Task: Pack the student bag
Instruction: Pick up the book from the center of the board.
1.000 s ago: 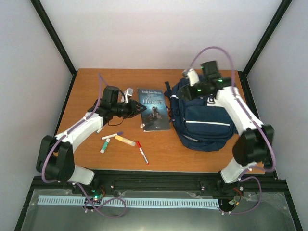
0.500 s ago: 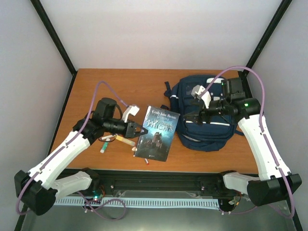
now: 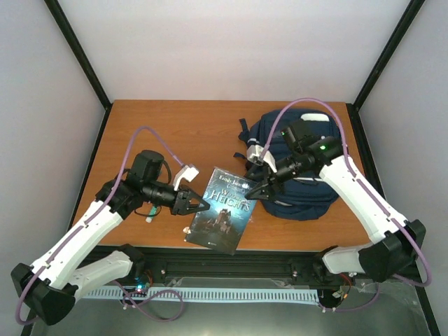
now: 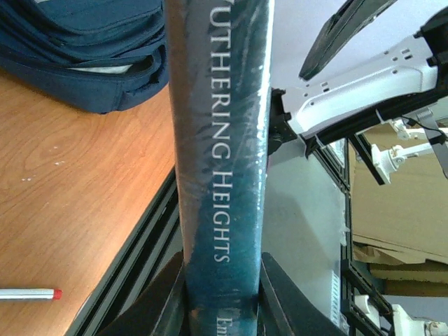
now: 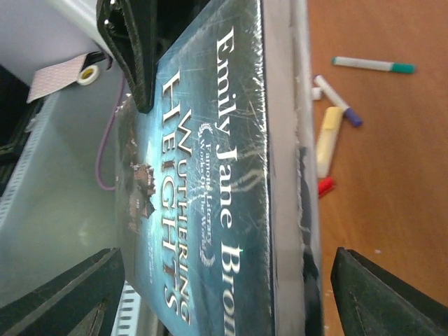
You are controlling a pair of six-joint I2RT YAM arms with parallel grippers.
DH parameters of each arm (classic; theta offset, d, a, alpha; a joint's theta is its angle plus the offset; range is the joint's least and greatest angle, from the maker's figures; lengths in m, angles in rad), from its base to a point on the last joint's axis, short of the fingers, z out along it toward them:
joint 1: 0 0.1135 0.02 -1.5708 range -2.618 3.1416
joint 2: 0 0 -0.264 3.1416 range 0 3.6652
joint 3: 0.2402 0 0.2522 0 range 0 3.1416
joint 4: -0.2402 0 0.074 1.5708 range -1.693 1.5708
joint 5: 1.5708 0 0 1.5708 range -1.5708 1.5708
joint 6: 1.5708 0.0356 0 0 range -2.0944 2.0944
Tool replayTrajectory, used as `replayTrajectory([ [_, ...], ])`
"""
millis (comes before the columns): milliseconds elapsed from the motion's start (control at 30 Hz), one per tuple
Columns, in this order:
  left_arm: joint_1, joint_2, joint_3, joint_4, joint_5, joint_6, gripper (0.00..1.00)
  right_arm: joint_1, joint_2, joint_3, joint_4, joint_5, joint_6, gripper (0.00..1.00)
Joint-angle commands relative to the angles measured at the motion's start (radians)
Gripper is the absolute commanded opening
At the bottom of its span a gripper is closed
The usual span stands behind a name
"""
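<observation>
The student bag [image 3: 306, 198], navy with white stripes, lies at the right of the table, partly behind my right arm; it also shows in the left wrist view [image 4: 84, 56]. My left gripper [image 3: 198, 205] is shut on the spine edge of a dark teal book, "Wuthering Heights" [image 3: 224, 210], and holds it tilted above the table's front edge. In the left wrist view [image 4: 222, 301] the spine [image 4: 220, 140] sits clamped between the jaws. My right gripper [image 3: 256, 189] is wide open at the book's far end. In its wrist view [image 5: 224, 301] the book [image 5: 210, 175] lies between the spread fingers, touching neither.
Several pens lie on the wood left of the book: a green-capped marker [image 5: 371, 65], a blue-capped one [image 5: 339, 101], a yellow highlighter [image 5: 329, 140] and a red-capped pen [image 4: 28, 294]. The black frame rail [image 3: 231, 262] runs along the table's front edge.
My left gripper has carried the book off the table toward the front edge. My right arm has swung left from the bag to the book's far end.
</observation>
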Motion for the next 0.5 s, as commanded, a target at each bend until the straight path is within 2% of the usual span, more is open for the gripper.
replayTrajectory([
  [0,-0.014,-0.026,0.049,0.041,0.112,0.036,0.01,0.059,0.047,0.031,-0.065,-0.065,-0.029,0.81],
  [133,-0.015,-0.024,0.059,0.029,0.104,0.057,0.01,0.080,0.108,0.064,-0.162,-0.163,-0.090,0.74],
  [300,-0.015,-0.025,0.062,0.024,0.075,0.072,0.01,0.084,0.166,0.074,-0.219,-0.244,-0.116,0.40],
  [400,-0.015,-0.017,0.059,0.025,0.051,0.080,0.01,0.084,0.184,0.074,-0.216,-0.274,-0.090,0.25],
  [467,-0.015,-0.014,0.057,0.027,0.024,0.083,0.06,0.083,0.191,0.080,-0.218,-0.282,-0.086,0.14],
])
